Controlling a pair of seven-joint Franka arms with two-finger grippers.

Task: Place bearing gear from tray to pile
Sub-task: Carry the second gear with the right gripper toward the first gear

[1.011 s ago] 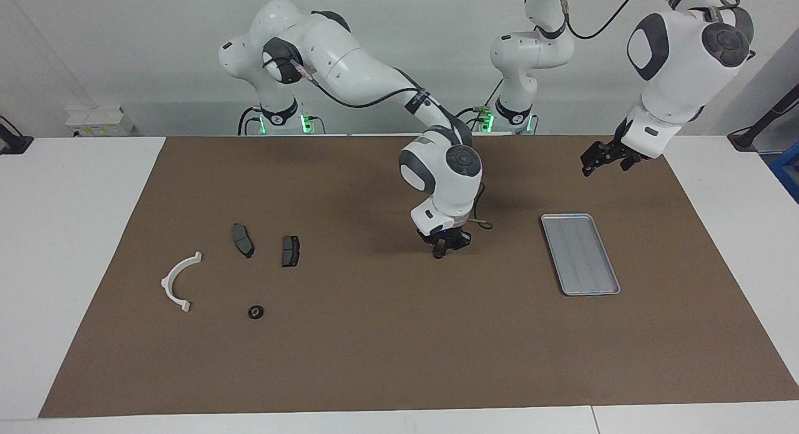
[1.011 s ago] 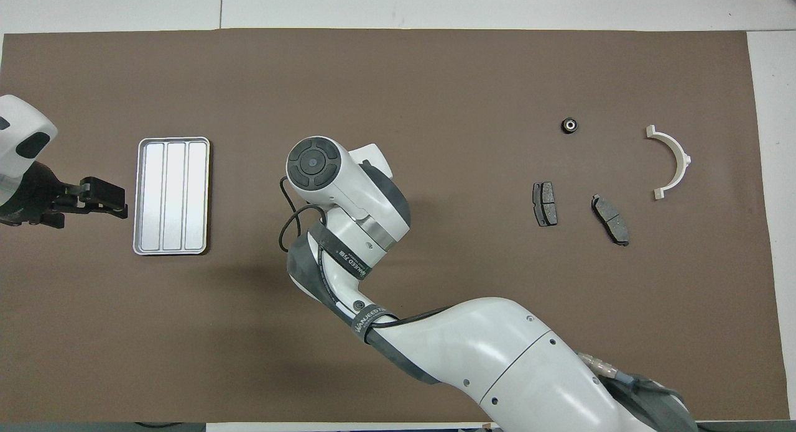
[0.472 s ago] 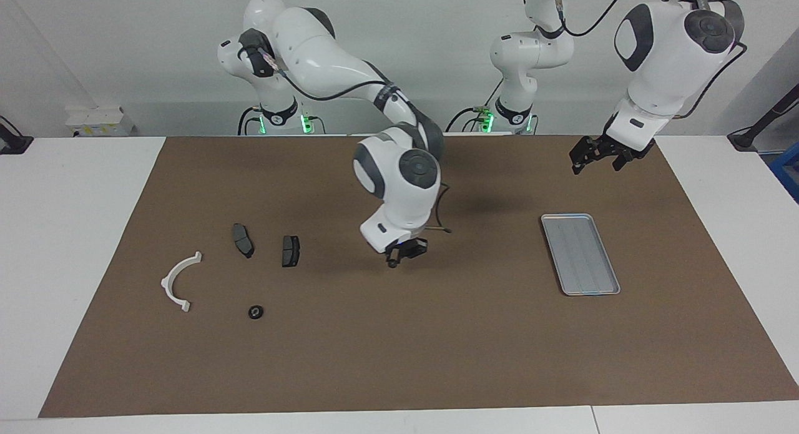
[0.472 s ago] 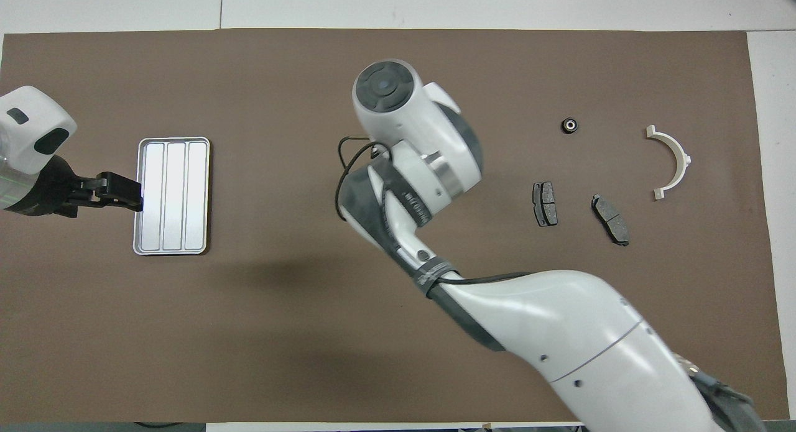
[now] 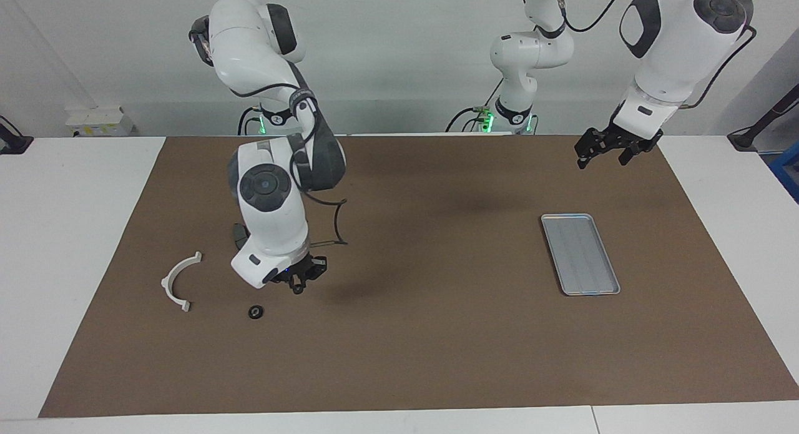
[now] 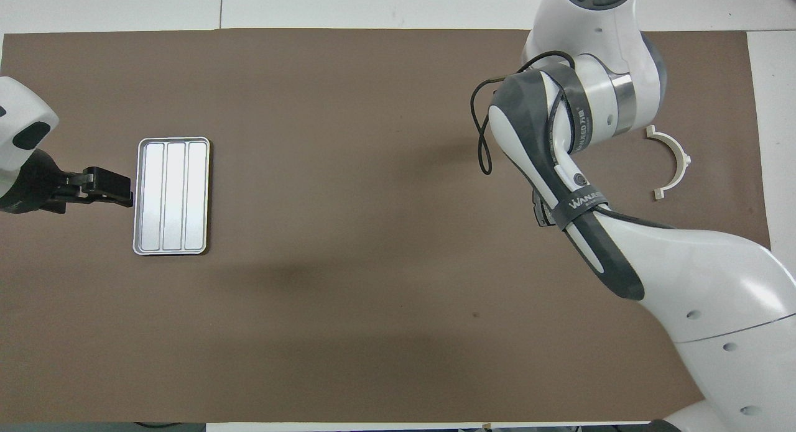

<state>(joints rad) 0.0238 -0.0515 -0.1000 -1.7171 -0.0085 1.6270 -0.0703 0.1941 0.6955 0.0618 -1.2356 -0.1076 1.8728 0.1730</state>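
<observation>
The silver tray (image 5: 580,254) lies on the brown mat toward the left arm's end, with nothing in it; it also shows in the overhead view (image 6: 171,196). The small black bearing gear (image 5: 254,311) lies on the mat beside the white half-ring bracket (image 5: 178,281). My right gripper (image 5: 299,283) hangs low over the mat just beside the gear, apart from it. One dark brake pad (image 5: 239,234) shows partly past the right arm; the other is hidden. My left gripper (image 5: 607,152) is open and raised over the mat beside the tray. In the overhead view the right arm covers the gear.
The brown mat (image 5: 406,346) covers most of the white table. In the overhead view the bracket (image 6: 675,161) and a sliver of one brake pad (image 6: 538,211) show beside the right arm, and the left gripper (image 6: 106,186) is beside the tray.
My right arm has swung from the middle of the mat to the pile, and its gripper now hangs beside the gear. The left gripper has shifted only slightly. The gear has not moved.
</observation>
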